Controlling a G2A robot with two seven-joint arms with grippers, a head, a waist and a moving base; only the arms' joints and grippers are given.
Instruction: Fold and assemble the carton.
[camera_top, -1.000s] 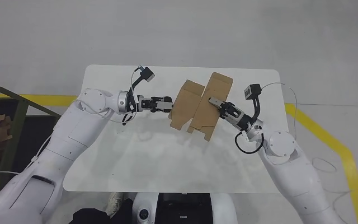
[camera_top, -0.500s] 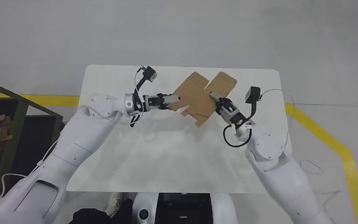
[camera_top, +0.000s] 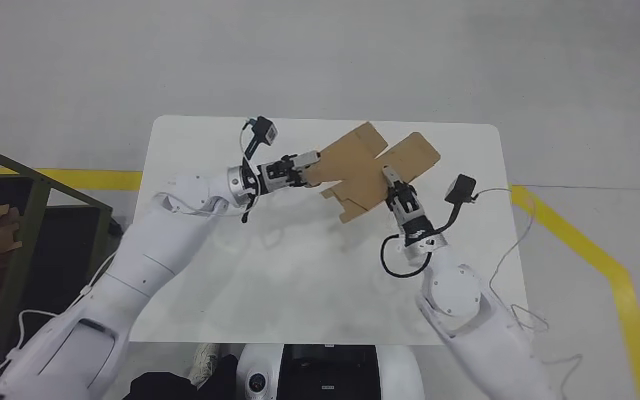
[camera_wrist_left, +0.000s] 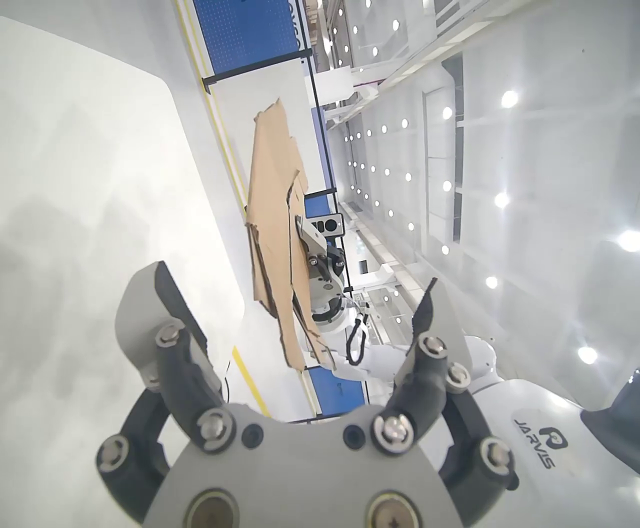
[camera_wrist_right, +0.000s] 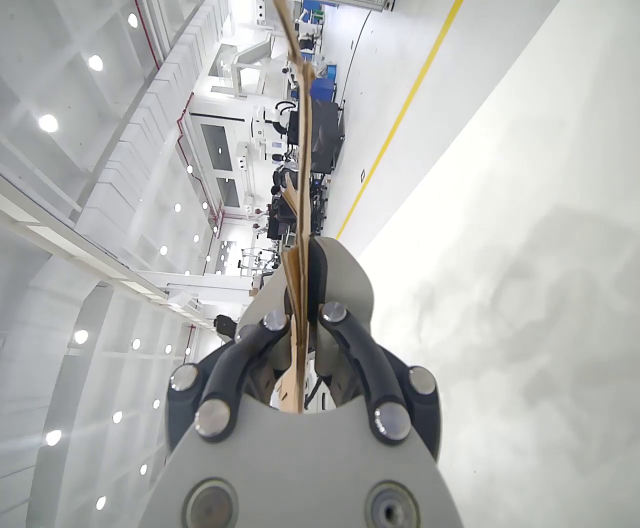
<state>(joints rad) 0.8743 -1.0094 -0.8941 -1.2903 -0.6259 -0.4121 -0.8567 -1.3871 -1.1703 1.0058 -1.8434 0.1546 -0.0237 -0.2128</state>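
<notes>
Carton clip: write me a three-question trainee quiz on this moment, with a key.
1. True or false: the left gripper is shut on the carton.
2. Multiple choice: the carton is A) a flat, unassembled blank; B) an upright open box; C) a closed box.
3. Fill in: the carton is clamped between the fingers of the ____ gripper.
Key: 1 false, its fingers are spread open; 2 A; 3 right gripper.
</notes>
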